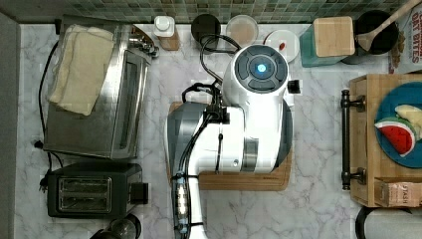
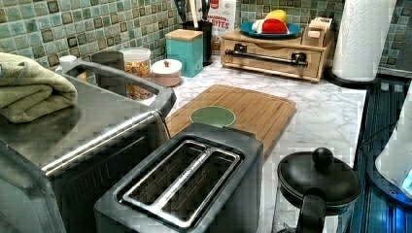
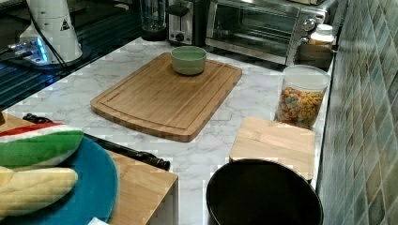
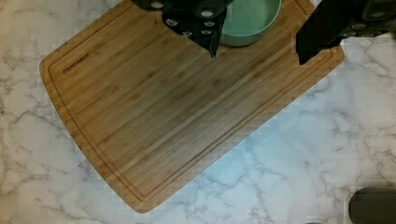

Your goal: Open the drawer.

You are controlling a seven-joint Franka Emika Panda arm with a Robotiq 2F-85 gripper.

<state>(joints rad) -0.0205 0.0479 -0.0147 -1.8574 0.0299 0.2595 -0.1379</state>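
my gripper (image 4: 257, 51) hangs above the cutting board (image 4: 177, 112), its two dark fingers (image 4: 205, 28) part open with nothing between them, and the green bowl (image 4: 250, 21) sits on the board far below them. the drawer (image 1: 359, 139) is well apart from the jaws: in the top view my arm (image 1: 234, 124) covers the board at the middle of the counter (image 1: 318, 199), and the drawer sits out at 3 o'clock from it, near that view's right edge. in the left view the drawer is at about 1 o'clock from the board, against the tiled wall; in the right view it lies at about 7 o'clock from the board, close to the camera. it is shut, its front flush with the light bamboo box that houses it. a long dark bar handle (image 2: 265, 56) runs across the front on two posts. a blue plate (image 2: 272, 32) with a watermelon slice (image 2: 274, 25) rests on top of the box. in the top view the box is cut off at the right edge, and my arm hides the bowl and most of the board. in the right view the plate covers much of the box top and i see just a stretch of the handle. the drawer's inside is hidden.
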